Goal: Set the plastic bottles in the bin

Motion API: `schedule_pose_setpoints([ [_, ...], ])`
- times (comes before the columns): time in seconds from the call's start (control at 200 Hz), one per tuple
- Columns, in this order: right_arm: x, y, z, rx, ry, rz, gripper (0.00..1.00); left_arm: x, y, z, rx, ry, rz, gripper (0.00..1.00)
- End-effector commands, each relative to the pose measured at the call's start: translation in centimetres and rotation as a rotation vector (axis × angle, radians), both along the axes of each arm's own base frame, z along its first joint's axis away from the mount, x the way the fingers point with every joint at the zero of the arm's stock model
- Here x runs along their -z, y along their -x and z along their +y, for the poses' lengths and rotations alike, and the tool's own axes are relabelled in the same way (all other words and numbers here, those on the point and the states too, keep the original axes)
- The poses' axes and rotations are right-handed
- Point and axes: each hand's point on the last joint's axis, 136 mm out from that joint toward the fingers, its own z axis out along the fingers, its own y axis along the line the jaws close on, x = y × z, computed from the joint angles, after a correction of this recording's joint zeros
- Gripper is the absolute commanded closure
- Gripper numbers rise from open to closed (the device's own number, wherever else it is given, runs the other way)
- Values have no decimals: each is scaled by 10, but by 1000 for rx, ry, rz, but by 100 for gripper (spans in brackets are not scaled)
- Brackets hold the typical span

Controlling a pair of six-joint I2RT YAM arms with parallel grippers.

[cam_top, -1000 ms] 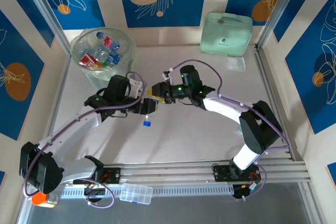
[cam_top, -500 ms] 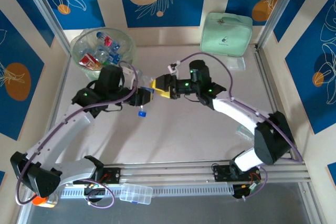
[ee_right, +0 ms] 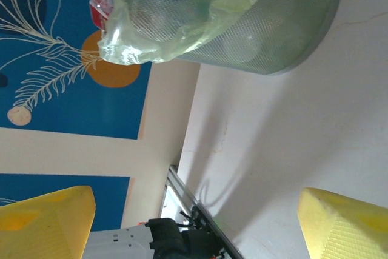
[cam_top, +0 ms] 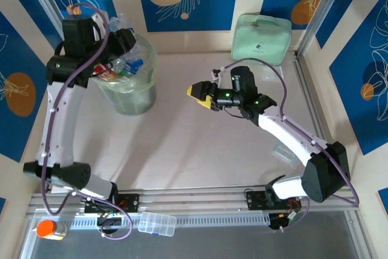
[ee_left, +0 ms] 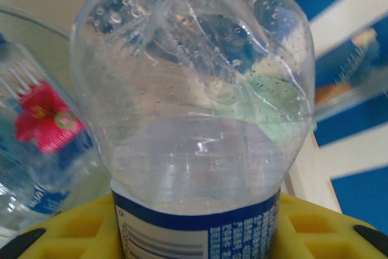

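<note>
Left claw [cam_top: 119, 34] with clear bottle [cam_top: 116, 22] above bin [cam_top: 134, 99]

The pale bench [cam_top: 194, 150] carries a grey-green bin [cam_top: 128, 92] standing upright near its far left corner. A mint-green pouch [cam_top: 262, 39] sits against the back wall, a small clear packet [cam_top: 271, 73] just beside it. A clear lidded box [cam_top: 156, 224] lies by the near rail [cam_top: 200, 196].

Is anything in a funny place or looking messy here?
A clear lidded box lies at the near rail, off the tabletop, and something orange-capped sits in the near left corner. The bag liner hangs loosely over the rim of the bin.
</note>
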Motion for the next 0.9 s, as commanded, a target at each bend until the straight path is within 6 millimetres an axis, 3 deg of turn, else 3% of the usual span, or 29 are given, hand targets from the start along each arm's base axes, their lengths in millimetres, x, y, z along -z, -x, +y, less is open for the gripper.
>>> schedule_pose_setpoints([
  [0.0,29,9,4,-27,49,48,14,0,-6,27,-122,116,79,68],
  [0.215,67,22,17,-68,103,115,14,14,-42,58,-156,184,106,60],
  [0.335,78,26,21,-86,132,136,15,33,-55,84,-216,232,167,59],
  [0.58,83,24,24,-88,159,140,15,61,-72,82,-181,268,238,52],
  [0.895,84,22,26,-86,158,149,15,81,-68,84,-187,266,299,39],
])
